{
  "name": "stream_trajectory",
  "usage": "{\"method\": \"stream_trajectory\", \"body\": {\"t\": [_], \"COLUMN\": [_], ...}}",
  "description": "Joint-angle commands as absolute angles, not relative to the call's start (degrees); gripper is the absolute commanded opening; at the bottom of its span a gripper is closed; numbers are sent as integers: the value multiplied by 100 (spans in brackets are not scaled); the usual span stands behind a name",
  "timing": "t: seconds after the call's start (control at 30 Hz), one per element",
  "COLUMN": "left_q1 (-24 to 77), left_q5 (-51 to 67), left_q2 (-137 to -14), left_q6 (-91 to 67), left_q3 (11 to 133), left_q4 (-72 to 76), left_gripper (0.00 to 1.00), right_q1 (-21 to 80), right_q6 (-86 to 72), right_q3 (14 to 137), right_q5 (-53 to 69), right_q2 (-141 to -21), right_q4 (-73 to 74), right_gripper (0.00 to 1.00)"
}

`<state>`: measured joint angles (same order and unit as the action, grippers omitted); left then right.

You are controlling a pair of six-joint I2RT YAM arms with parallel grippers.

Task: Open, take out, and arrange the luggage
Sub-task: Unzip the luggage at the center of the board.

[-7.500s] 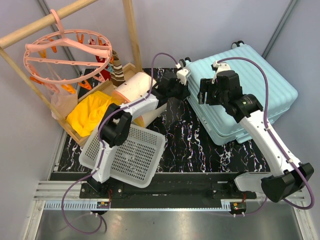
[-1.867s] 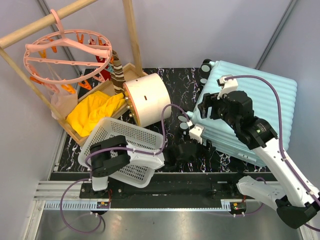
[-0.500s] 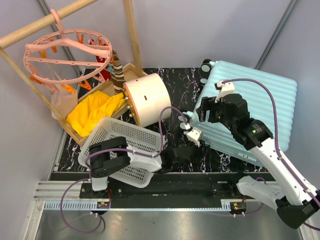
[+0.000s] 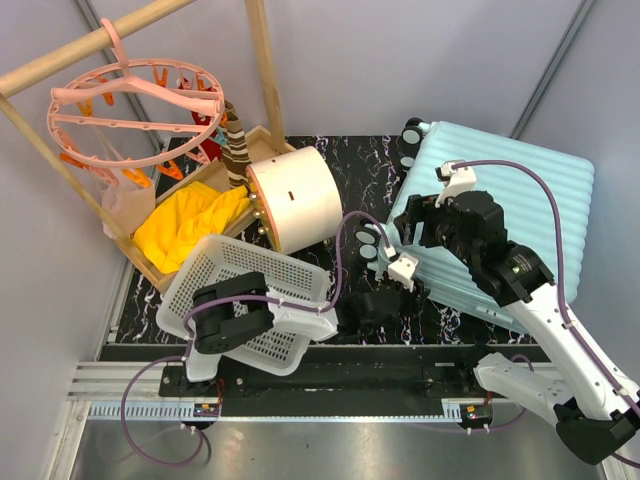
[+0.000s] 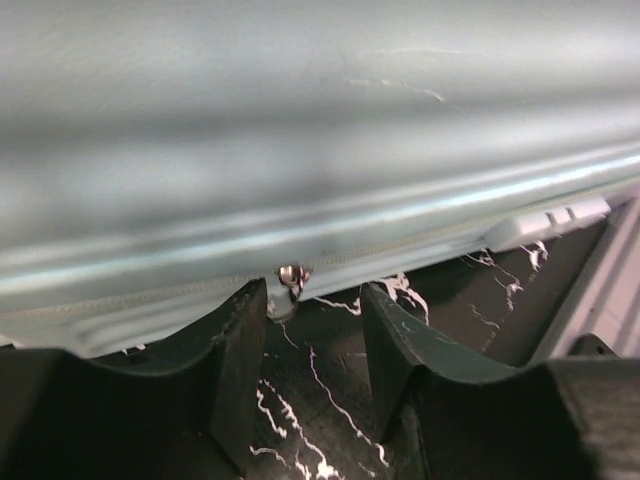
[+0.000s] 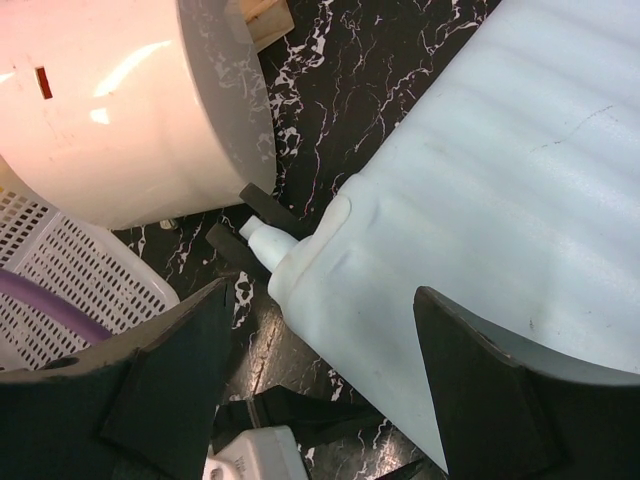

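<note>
Our left fingers (image 5: 240, 360), parted narrowly, bracket the zipper pull (image 5: 293, 275) on the luggage (image 5: 300, 120), whose seam runs crosswise just ahead; our right fingers (image 6: 170, 370) hover wide above its corner.

1. 1x luggage (image 4: 520, 200), pale blue.
2. 1x basket (image 4: 200, 262), white, perforated.
3. 1x drawer box (image 4: 295, 200), cream, rounded.
4. 1x clip hanger (image 4: 120, 117), pink, round.
5. 1x yellow cloth (image 4: 185, 225).
6. 2x grippers: left gripper (image 5: 312, 300), right gripper (image 6: 322, 295).
</note>
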<state>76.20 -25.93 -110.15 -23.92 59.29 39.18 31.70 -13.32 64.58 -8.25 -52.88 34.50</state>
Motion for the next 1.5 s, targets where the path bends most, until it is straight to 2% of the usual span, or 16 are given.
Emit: {"method": "stream_trajectory", "body": {"t": [0.0, 0.17, 0.47, 0.57, 0.7, 0.83, 1.2, 1.47], "left_q1": [7629, 7629, 7629, 7629, 7629, 7629, 7629, 7585], "left_q5": [-3120, -3453, -3463, -3472, -3708, -3858, -4367, -4720], "left_q2": [-11206, -11294, -11461, -11513, -11461, -11268, -10495, -10099], "left_q6": [-2548, -2698, -2777, -2795, -2918, -2909, -2760, -2760], "left_q3": [6433, 6609, 6847, 6917, 6830, 6557, 5389, 4756], "left_q4": [3586, 3428, 3551, 3533, 3515, 3840, 4798, 4808], "left_gripper": [45, 39, 38, 33, 20, 0, 0, 0], "right_q1": [3155, 3155, 3155, 3155, 3155, 3155, 3155, 3155], "right_q6": [-1345, -1336, -1230, -1204, -1195, -1195, -1230, -1056], "right_q3": [6442, 6355, 6267, 6249, 6214, 6188, 6161, 6196], "right_q5": [-765, -782, -888, -914, -940, -975, -993, -616], "right_q2": [-5186, -5133, -5106, -5115, -5106, -5115, -5150, -5317], "right_q4": [3208, 3173, 3164, 3173, 3173, 3173, 3164, 3085], "right_gripper": [82, 82, 82, 82, 82, 82, 82, 82]}}
